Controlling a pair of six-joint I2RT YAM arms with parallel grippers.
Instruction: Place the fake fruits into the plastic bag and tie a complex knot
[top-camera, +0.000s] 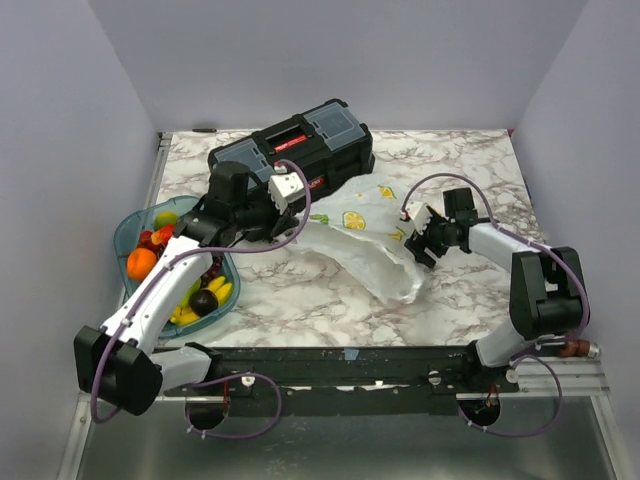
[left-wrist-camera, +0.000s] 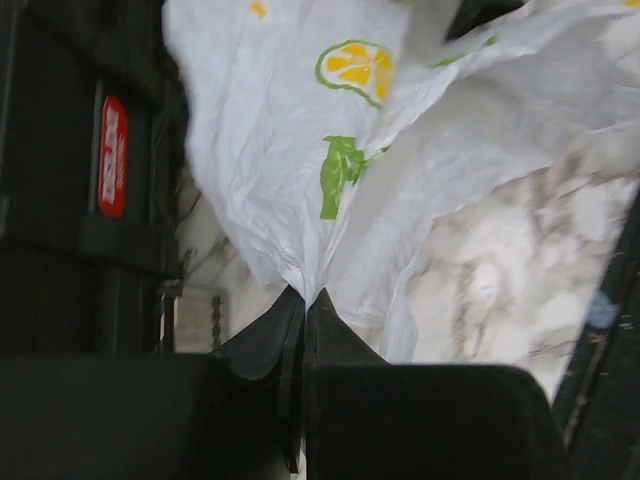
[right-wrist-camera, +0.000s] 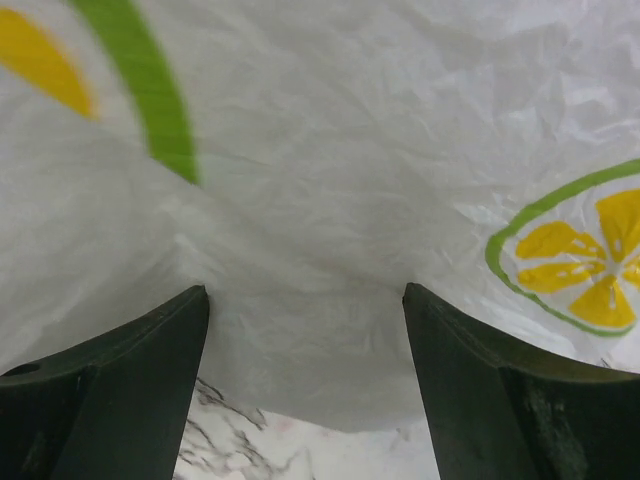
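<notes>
Left gripper clamped on the plastic bag, right gripper jaws apart around it: we mean to spread its mouth

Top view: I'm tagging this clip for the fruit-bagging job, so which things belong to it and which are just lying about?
Belongs to the job:
plastic bag
fake fruits, not yet bagged
left gripper, shut on the bag's edge
right gripper, open at the bag

Just lying about:
black toolbox
teal tray, holding the fruits
</notes>
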